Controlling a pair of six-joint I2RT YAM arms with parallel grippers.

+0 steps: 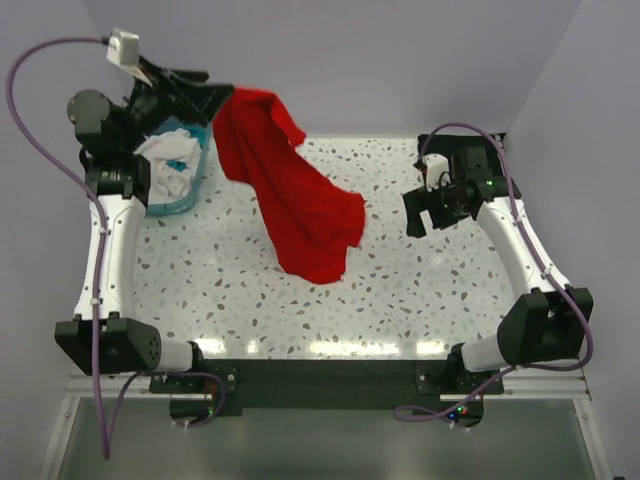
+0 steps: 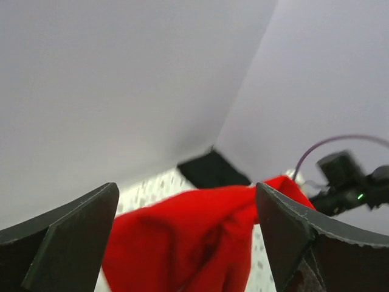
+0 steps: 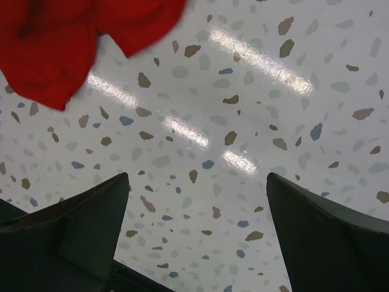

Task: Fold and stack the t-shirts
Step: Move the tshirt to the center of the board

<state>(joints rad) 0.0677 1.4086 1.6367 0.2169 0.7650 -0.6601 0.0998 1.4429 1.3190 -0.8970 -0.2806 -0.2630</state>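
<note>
Step in hand, my read: getting the red t-shirt (image 1: 300,210) clear of the teal basin (image 1: 186,205) & flat on the table (image 1: 430,290) so it can be folded.

Grippers: the L gripper (image 2: 186,194) sits high at the far-left, just beside the basin. Its jaws are wide apart w/ nothing pinched. The shirt's upper end shows just beyond them in the L wrist view, so it looks let go. Can't tell if a fold hangs on a finger. The R gripper (image 3: 197,182) hovers over bare table on the right, near the shirt's lower end but not touching it, jaws spread & empty.

Shirt position: 1 bunched strip. The top end is raised near the L gripper. The bottom end rests on the table around the middle. White cloth (image 1: 165,160) lies in the basin, apart from the task.

To do it well, IMO:
- Let the cloth settle before any regrasp.
- Use both arms & take 2 separate edges, not 1 clump.
- Pull the edges apart to spread it, keeping it off the basin.
- Leave room mid-table for the fold.

Axis: the long axis runs diagonally, from far-left down toward near-centre. The high end points at the L gripper, the low end toward the table's near-middle. It's too crumpled to say which end is collar or hem. No sleeves can be made out.
</note>
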